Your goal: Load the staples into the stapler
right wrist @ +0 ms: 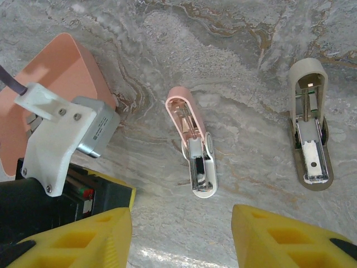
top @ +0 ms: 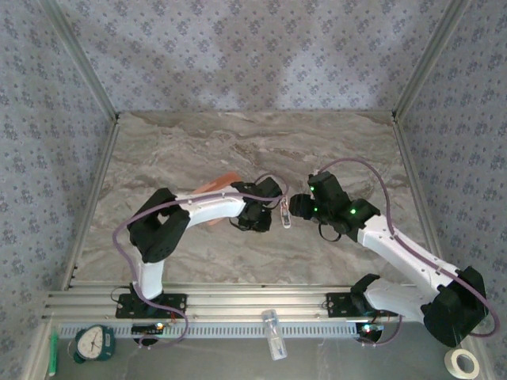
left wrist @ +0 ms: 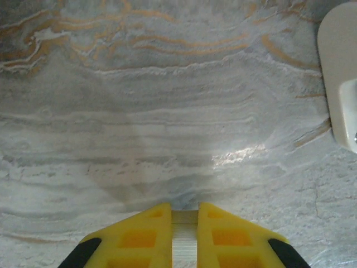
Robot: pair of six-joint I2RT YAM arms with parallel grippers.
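Note:
The stapler (right wrist: 193, 149), pale pink and white, lies open on the marble table with its metal channel facing up. In the top view the stapler (top: 285, 214) sits between the two arms' ends. My left gripper (left wrist: 184, 211) is shut on a silvery strip of staples (left wrist: 184, 237), pinched between its yellow fingers just above the table. Hovering over the stapler, my right gripper (right wrist: 181, 223) is open and holds nothing. The left gripper (top: 273, 206) sits just left of the stapler and the right gripper (top: 299, 205) just right of it.
A second, beige stapler (right wrist: 310, 134) lies open to the right of the pink one. The salmon-pink tray (right wrist: 53, 78) stands at the left, partly behind the left arm's white camera mount (right wrist: 56, 134). A pale rounded object (left wrist: 339, 72) reaches in at the left wrist view's right edge.

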